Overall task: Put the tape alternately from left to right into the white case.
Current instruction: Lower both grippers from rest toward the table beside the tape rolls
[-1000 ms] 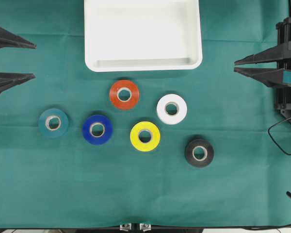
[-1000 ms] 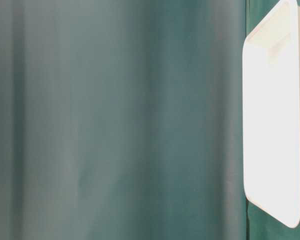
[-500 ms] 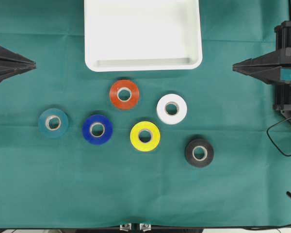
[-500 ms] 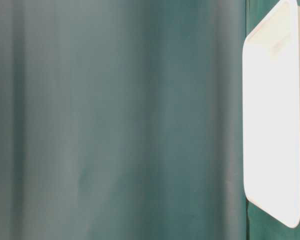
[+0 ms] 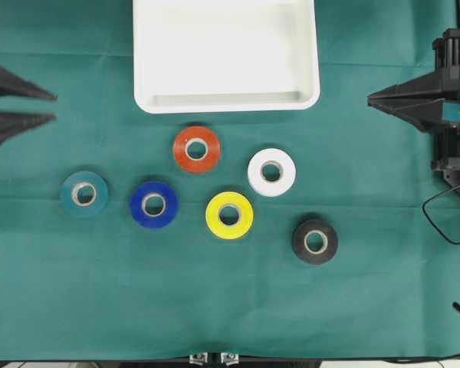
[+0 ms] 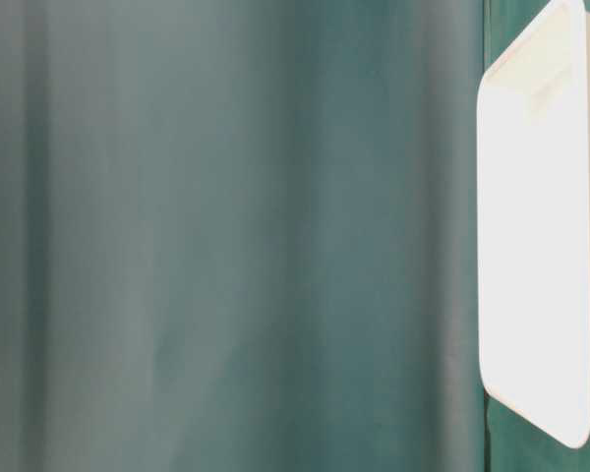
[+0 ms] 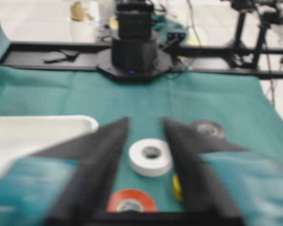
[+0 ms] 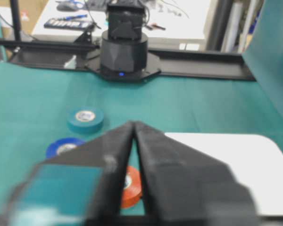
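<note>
Six tape rolls lie flat on the green cloth: teal (image 5: 84, 194), blue (image 5: 154, 204), red-orange (image 5: 196, 149), yellow (image 5: 229, 215), white (image 5: 271, 172) and black (image 5: 315, 241). The white case (image 5: 226, 101) stands behind them with nothing in it. My left gripper (image 5: 54, 107) hovers at the left edge, open and holding nothing. Its wrist view looks between the fingers at the white roll (image 7: 150, 157) and the red-orange roll (image 7: 131, 202). My right gripper (image 5: 370, 100) is at the right edge, its tips slightly apart and nothing held. The red-orange roll (image 8: 132, 188) shows through the thin slit behind its tips.
A black cable (image 5: 445, 218) loops on the cloth at the far right beside the right arm's mount. The table-level view shows only green cloth and the case's side (image 6: 531, 246). Each arm's black base (image 7: 134, 47) stands at a table end.
Both grippers stood open a second ago and closed half a second ago. The left one has since reopened partway. The right one's tips have also parted. No roll has moved.
</note>
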Robot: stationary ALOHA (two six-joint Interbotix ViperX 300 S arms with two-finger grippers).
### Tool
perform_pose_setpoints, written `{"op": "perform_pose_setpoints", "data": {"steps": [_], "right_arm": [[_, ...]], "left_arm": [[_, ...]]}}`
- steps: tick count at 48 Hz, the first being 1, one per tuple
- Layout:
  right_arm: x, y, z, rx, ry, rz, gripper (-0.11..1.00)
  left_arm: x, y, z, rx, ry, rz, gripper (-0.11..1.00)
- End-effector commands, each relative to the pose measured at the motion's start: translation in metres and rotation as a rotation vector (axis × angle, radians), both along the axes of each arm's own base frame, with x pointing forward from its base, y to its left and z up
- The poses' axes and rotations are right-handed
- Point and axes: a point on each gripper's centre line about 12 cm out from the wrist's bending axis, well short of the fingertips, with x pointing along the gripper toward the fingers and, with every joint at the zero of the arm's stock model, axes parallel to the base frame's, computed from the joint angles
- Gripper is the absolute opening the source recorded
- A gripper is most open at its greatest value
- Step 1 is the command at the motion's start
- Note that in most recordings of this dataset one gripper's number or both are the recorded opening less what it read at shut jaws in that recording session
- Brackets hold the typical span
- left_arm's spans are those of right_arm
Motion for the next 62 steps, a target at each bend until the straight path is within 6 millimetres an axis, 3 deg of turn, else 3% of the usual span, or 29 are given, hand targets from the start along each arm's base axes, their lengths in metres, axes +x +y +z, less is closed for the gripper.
{"op": "perform_pose_setpoints", "data": {"steps": [1,8,10,12,32,62], "right_arm": [[0.003,-0.001,0.002,0.031,-0.001,-0.001,0.31],[0.005,0.0,0.0,0.051,0.009,0.0,0.73],[0.006,-0.001,-0.001,0.053,0.012,0.0,0.76],[0.006,-0.001,-0.001,0.053,0.015,0.0,0.74],[0.026,-0.001,-0.001,0.073,0.079,0.0,0.73],[0.079,-0.003,-0.028,0.087,0.342,-0.012,0.74]], "left_arm": [[-0.001,-0.001,-0.008,0.002,0.025,-0.004,0.11],[-0.001,-0.001,-0.009,0.005,0.031,-0.004,0.48],[-0.001,-0.001,-0.007,0.005,0.028,-0.004,0.6],[0.0,-0.001,-0.005,0.005,0.024,-0.003,0.66],[0.018,0.003,-0.009,-0.005,0.132,0.017,0.65],[0.056,0.012,-0.036,-0.04,0.366,0.056,0.65]]}}
